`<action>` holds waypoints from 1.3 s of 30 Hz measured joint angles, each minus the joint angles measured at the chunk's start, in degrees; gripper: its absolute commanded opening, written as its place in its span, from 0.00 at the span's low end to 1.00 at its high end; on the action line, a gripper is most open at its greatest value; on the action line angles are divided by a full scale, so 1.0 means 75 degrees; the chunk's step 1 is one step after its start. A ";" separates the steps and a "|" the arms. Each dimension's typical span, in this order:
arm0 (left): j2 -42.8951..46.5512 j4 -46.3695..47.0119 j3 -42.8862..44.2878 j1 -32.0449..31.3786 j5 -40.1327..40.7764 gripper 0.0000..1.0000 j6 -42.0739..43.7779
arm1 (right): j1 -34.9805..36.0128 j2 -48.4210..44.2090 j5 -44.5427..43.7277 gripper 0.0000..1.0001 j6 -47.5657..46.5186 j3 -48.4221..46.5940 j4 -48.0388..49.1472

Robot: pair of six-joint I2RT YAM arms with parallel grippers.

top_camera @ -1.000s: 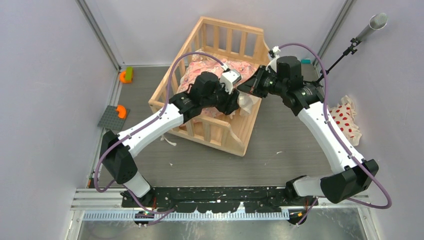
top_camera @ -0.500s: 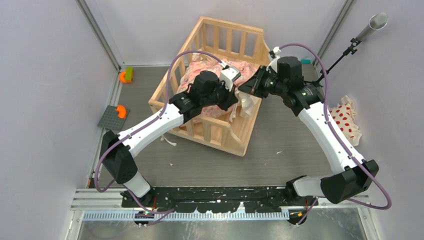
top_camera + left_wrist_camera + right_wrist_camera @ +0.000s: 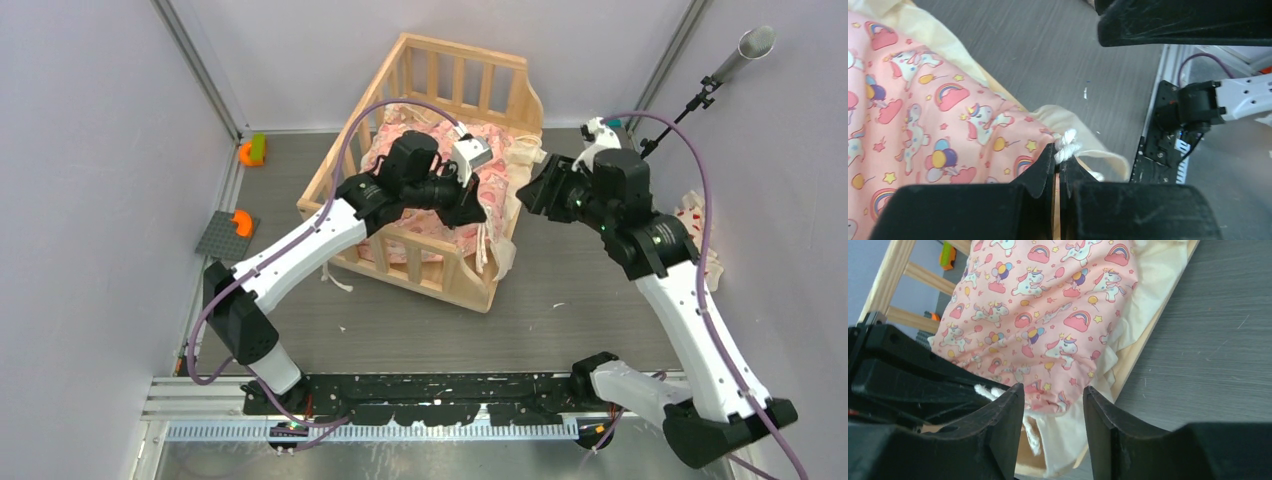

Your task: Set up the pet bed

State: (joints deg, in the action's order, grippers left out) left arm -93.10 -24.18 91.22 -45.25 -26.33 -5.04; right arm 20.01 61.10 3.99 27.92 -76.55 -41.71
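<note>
The pet bed, a light wooden crib with slatted rails, stands at the table's middle back. A pink cartoon-print cushion lies inside it, its cream edging draped over the right rail. My left gripper hovers over the cushion's near right corner. In the left wrist view the left gripper is shut on a knotted cream tie of the cushion. My right gripper is just right of the bed. In the right wrist view the right gripper is open, nothing between its fingers, facing the cushion's corner.
A white pillow with red dots lies at the right wall, partly behind my right arm. An orange and green toy and a grey plate with an orange piece sit at the left wall. A metal tube juts out at back right.
My right gripper has opened and pulled back to the right, away from the bed. My left gripper has shut on the tie, and the cream edging now hangs over the right rail.
</note>
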 measured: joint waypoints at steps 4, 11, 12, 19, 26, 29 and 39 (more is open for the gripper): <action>-0.0003 -0.0434 0.0323 0.0006 -0.0475 0.00 0.0076 | -0.0006 -0.0924 0.0440 0.36 -0.0437 0.0452 0.0119; -0.0047 -0.1227 0.0860 0.0058 -0.1005 0.00 0.0117 | -0.0015 -0.2168 0.2594 0.32 -0.0697 0.2092 0.1093; -0.0102 -0.1381 0.0994 0.0058 -0.1049 0.00 0.0131 | -0.0015 -0.2197 0.2821 0.32 -0.0667 0.2259 0.1221; -0.1300 -0.3305 0.3179 0.0076 -0.1198 0.00 0.0399 | -0.0017 -0.1740 0.3751 0.32 0.0338 0.3212 0.2626; -0.1845 -0.4403 0.3745 0.0096 -0.1335 0.00 0.0539 | -0.0017 -0.1492 0.3969 0.37 0.1075 0.3934 0.3625; -0.1842 -0.4465 0.3745 0.0093 -0.1393 0.00 0.0539 | -0.0017 -0.1457 0.3966 0.39 0.1131 0.3937 0.3958; -0.1842 -0.4465 0.3745 0.0184 -0.1445 0.00 0.0536 | -0.0012 -0.1055 0.4036 0.40 0.1259 0.4013 0.4791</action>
State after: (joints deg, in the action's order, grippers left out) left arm -106.91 -57.67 119.31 -43.88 -37.17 -1.02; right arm 19.92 53.19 34.26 37.36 -46.46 -5.78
